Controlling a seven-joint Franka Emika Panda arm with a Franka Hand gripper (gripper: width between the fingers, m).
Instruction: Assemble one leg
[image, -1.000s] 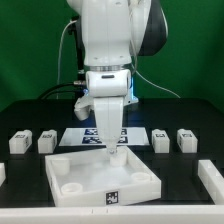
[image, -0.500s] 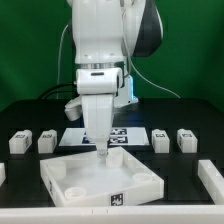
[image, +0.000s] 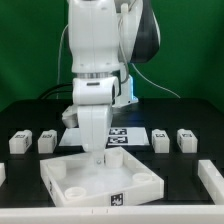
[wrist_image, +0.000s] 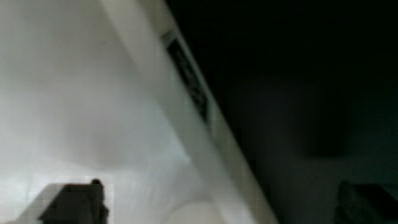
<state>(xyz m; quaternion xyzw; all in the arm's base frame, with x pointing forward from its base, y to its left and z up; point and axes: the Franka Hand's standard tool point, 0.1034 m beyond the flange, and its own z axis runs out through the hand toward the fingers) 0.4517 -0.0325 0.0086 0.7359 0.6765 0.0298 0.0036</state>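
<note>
Four white legs with marker tags stand on the table: two at the exterior view's left (image: 18, 143) (image: 46, 141) and two at the right (image: 160, 139) (image: 185, 139). The wide white tray-like piece (image: 70, 185) with corner sockets lies at the front centre. My gripper (image: 95, 153) is low at the tray's far rim, left of its middle. In the wrist view the gripper (wrist_image: 217, 205) is open, its dark fingertips (wrist_image: 71, 203) spread wide, with the tray's white edge (wrist_image: 160, 110) running between them. It holds nothing.
The marker board (image: 118, 134) lies flat behind the tray, partly hidden by the arm. A white part (image: 212, 178) shows at the right edge and another at the left edge (image: 3, 174). A green wall stands behind.
The arm has moved down and toward the exterior view's left, to the tray's far rim. The tray has turned slightly in place. The legs have not moved.
</note>
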